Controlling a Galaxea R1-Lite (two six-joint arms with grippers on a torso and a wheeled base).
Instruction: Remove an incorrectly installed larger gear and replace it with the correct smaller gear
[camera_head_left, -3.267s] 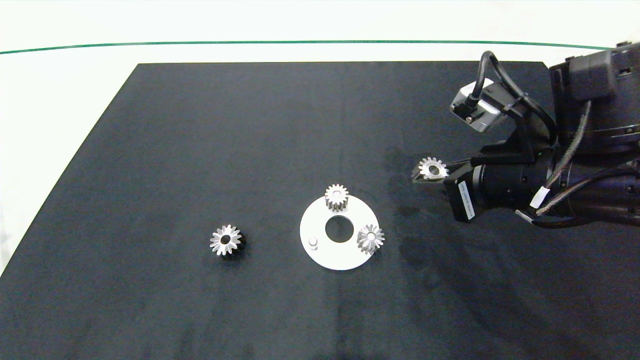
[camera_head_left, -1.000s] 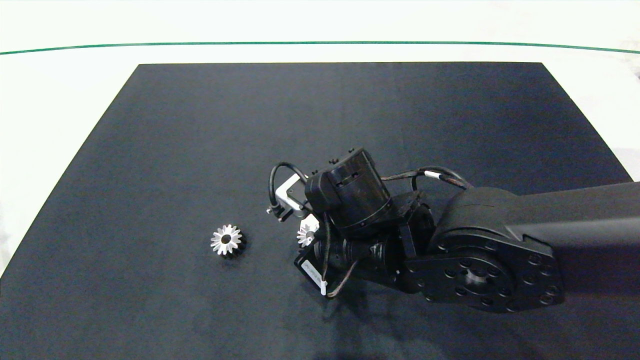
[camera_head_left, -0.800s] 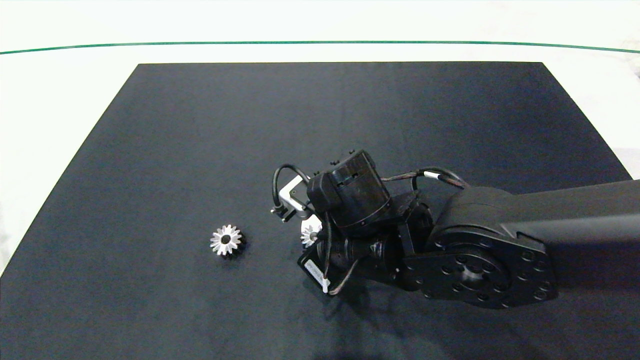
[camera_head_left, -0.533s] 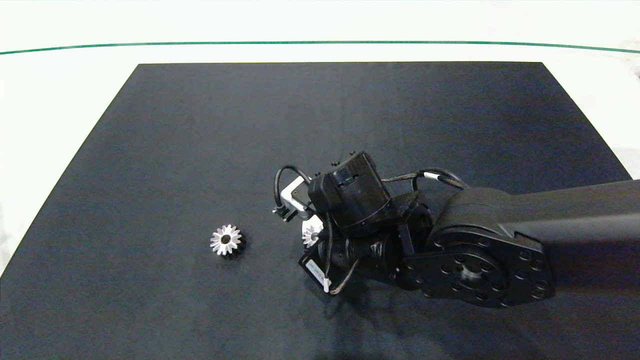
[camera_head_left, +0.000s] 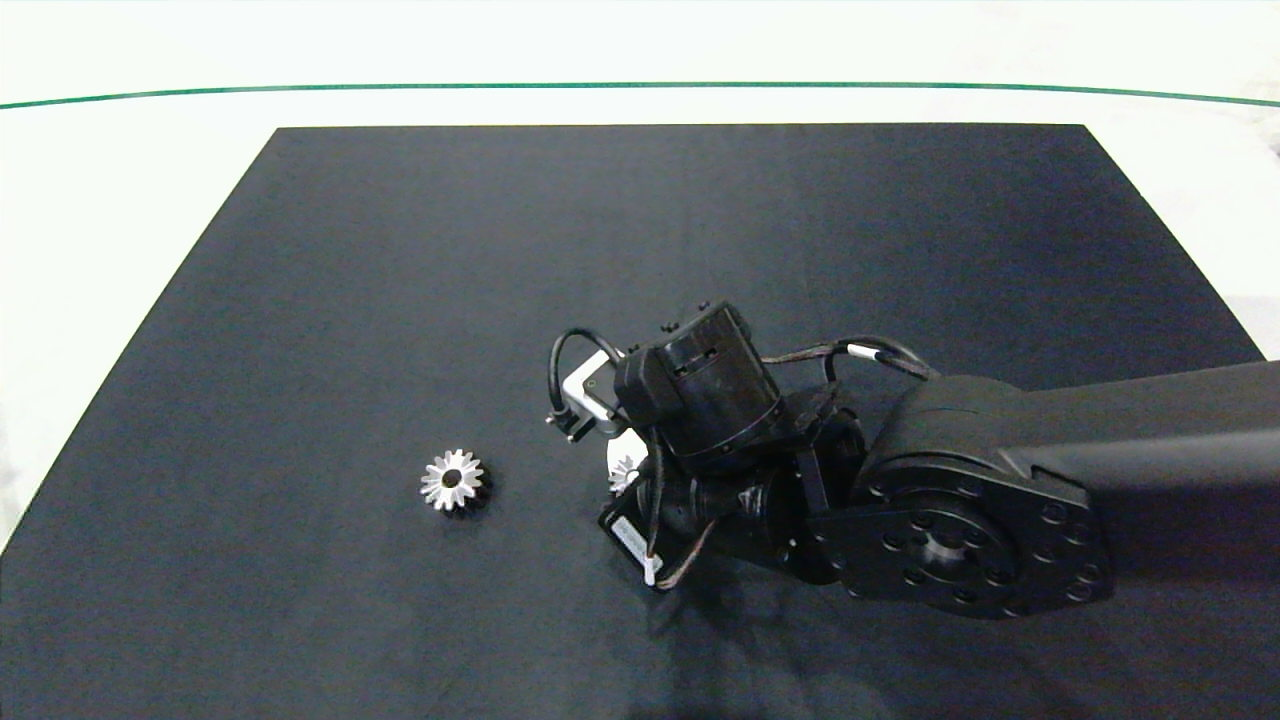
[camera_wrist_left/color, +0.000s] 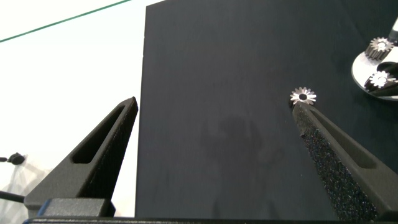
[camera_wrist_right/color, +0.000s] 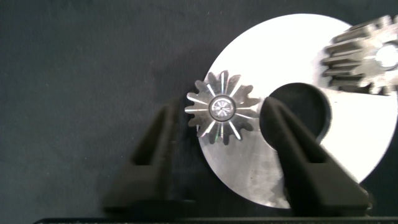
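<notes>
Black mat covers the table (camera_head_left: 300, 300). I see the right gripper (camera_wrist_right/color: 221, 146) spread, fingers flanking the small gear (camera_wrist_right/color: 221, 107), which sits on the pin at the disc's (camera_wrist_right/color: 348, 186) nine o'clock edge. Large gear (camera_head_left: 452, 479) lies apart at nine o'clock of the disc. Left gripper (camera_wrist_left/color: 214, 118) spread, idle. Gears look rigid, slick; I'd grip across the teeth.

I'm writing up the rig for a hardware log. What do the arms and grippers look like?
The right arm is black, with a round bolted joint flange, looped black cables, white cable tags and a silver wrist camera. The right gripper and left gripper each have two dark wedge-shaped fingers; the left's pads look like rough foam.
</notes>
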